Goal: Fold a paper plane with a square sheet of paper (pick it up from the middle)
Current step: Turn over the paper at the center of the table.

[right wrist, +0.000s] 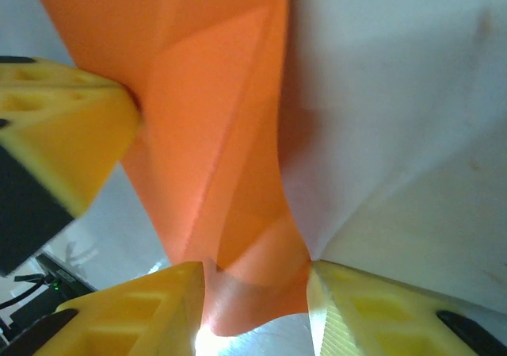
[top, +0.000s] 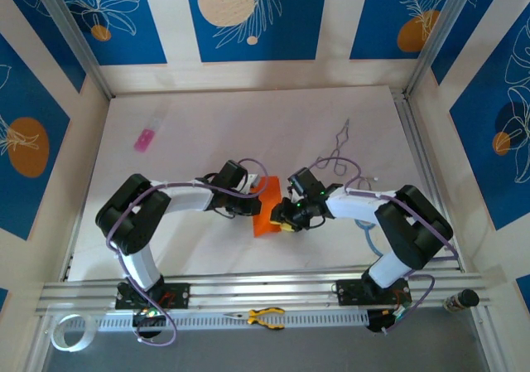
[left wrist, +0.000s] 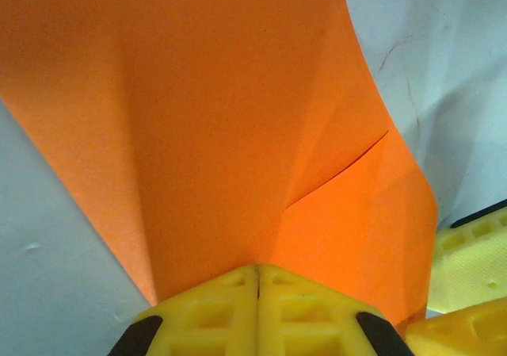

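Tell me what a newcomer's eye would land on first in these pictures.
The bright orange sheet of paper, partly folded, lies at the middle of the table between both arms. The left pincer is shut on its edge, while the right pincer stands open astride it. A small pink object lies alone at the far left.

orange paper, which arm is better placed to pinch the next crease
Probably right: the right claw stands open astride the orange paper, while the left claw is shut on it as anchor.
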Motion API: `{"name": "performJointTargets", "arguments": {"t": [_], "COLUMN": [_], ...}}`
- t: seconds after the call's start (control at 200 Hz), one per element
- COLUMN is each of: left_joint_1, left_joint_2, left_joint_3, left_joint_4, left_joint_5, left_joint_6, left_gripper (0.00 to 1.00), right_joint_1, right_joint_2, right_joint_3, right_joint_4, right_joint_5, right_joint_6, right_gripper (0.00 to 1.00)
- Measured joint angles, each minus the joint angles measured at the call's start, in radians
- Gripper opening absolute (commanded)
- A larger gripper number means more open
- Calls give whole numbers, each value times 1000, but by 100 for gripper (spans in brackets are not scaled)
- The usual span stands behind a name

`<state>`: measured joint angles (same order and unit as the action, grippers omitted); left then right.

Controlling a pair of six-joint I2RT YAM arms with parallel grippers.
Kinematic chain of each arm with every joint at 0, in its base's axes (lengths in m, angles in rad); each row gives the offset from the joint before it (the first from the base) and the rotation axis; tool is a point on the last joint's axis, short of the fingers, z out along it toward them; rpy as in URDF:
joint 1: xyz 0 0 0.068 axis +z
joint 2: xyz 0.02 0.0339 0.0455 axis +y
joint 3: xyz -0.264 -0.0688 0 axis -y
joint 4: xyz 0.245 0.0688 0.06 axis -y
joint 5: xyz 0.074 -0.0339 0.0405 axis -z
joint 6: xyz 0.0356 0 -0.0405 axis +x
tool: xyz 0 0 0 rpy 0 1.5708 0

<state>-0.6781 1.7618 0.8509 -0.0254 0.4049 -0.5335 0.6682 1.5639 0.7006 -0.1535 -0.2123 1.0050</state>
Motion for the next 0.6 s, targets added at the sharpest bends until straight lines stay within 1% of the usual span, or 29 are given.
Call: {"name": "performJointTargets", "arguments": {"t": [0.13,0.22,0.355,0.6], "left_joint_1": [0,0,0,0], "left_joint_2": [0,1,1,1], "left_joint_3": [-5,-6,-6,-9], "left_joint_4": [11,12,14,18], "left_joint_5": [8,13,15,17], "left_joint_6": [-14,-17,-18,-18], "left_gripper": [2,1,1,1], "right_joint_1": [-3,-43,-99,-135], "right_joint_2": [0,11,37,86], "right_joint_3": [1,3,19,19], "right_joint_4": [51,106,151,212], "right_joint_5": [-1,-55,-77,-117], "right_joint_6": [0,-7,-13,-19], "right_gripper": [44,44,45,43]}}
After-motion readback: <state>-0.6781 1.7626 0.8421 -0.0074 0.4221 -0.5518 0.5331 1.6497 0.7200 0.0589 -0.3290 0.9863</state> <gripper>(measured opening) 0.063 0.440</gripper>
